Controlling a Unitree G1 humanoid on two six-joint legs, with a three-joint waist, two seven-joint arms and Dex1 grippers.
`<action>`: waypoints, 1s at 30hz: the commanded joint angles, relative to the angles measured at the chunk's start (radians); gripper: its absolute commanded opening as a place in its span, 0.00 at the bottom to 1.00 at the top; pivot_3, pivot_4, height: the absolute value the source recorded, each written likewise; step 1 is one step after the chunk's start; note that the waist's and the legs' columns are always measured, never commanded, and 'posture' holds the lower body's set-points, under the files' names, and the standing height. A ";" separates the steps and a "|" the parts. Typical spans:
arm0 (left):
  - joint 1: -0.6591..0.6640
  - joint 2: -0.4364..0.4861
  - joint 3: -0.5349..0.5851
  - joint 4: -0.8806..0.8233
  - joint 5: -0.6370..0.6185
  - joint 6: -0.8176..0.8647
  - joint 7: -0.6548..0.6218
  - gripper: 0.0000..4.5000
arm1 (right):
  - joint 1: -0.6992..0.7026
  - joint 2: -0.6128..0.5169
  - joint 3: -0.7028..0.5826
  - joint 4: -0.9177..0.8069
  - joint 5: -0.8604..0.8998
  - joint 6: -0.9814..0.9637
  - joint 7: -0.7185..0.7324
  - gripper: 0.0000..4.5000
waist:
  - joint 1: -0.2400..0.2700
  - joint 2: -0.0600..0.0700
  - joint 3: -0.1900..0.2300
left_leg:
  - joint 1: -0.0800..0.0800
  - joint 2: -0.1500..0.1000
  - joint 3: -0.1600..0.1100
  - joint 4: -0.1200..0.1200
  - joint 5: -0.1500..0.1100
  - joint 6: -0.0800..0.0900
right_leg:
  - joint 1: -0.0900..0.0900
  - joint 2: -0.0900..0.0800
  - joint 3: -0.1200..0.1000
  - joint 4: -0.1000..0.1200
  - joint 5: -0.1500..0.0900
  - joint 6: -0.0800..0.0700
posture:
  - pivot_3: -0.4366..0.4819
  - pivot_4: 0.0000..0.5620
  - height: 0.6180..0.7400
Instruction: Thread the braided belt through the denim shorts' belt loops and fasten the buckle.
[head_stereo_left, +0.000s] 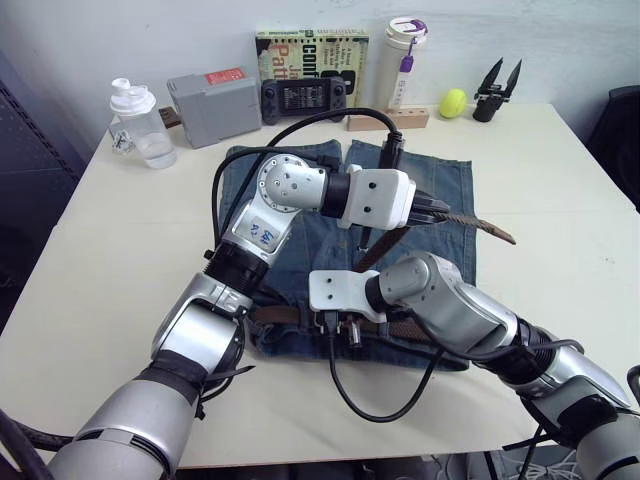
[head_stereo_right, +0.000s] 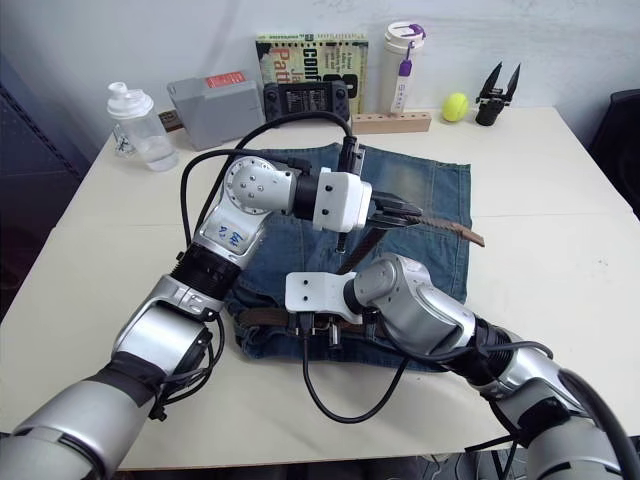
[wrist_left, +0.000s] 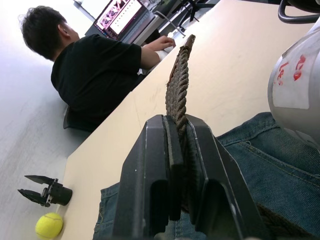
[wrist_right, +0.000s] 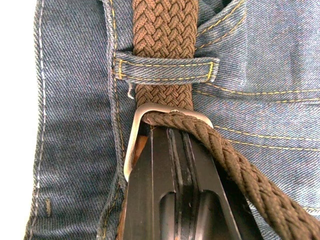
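The denim shorts (head_stereo_left: 450, 180) lie flat on the table, waistband toward me. The braided belt (wrist_right: 165, 30) runs under a belt loop (wrist_right: 165, 67) to the silver buckle (wrist_right: 134, 137). Its free strand (wrist_right: 240, 170) passes through the buckle frame and rises over the shorts. My left gripper (head_stereo_left: 445, 212) is shut on that strand near its leather tip (head_stereo_left: 500, 235), held above the shorts; the braid sits between its fingers (wrist_left: 155, 150). At the waistband, my right gripper (wrist_right: 170, 131) is shut, with its tips inside the buckle frame.
Along the table's far edge stand a water bottle (head_stereo_left: 140, 125), grey box (head_stereo_left: 213, 105), game controller (head_stereo_left: 303, 97), book (head_stereo_left: 310, 50), white tumbler (head_stereo_left: 402, 60), wooden block (head_stereo_left: 390, 120), tennis ball (head_stereo_left: 453, 102) and black clamp (head_stereo_left: 497, 88). A seated person (wrist_left: 95, 70) is beyond the table.
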 joint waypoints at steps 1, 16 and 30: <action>-0.081 -0.005 0.092 -0.080 -0.033 -0.063 0.083 0.00 | 0.122 0.042 0.192 0.135 0.026 0.019 0.049 0.02 | -0.002 0.001 -0.001 | 0.000 0.000 0.000 0.000 0.000 0.000 | 0.000 0.000 0.000 0.000 0.000 0.000 | 0.48 0.27 0.88; 0.627 0.508 0.268 -0.433 -0.008 0.026 0.063 0.00 | 0.289 0.167 -0.393 -0.113 0.144 0.173 -0.249 0.02 | -0.011 0.004 0.000 | 0.012 0.001 -0.005 -0.011 0.001 -0.001 | 0.004 -0.003 0.003 0.001 -0.002 -0.003 | 0.48 0.27 0.88; 0.782 0.531 0.275 -0.601 -0.003 0.092 0.128 0.00 | 0.398 0.211 -0.714 -0.444 0.416 0.333 -0.322 0.41 | 0.002 0.006 0.005 | -0.004 -0.001 -0.009 -0.002 0.000 0.000 | -0.006 -0.002 0.001 0.002 -0.001 -0.002 | 0.48 0.27 0.88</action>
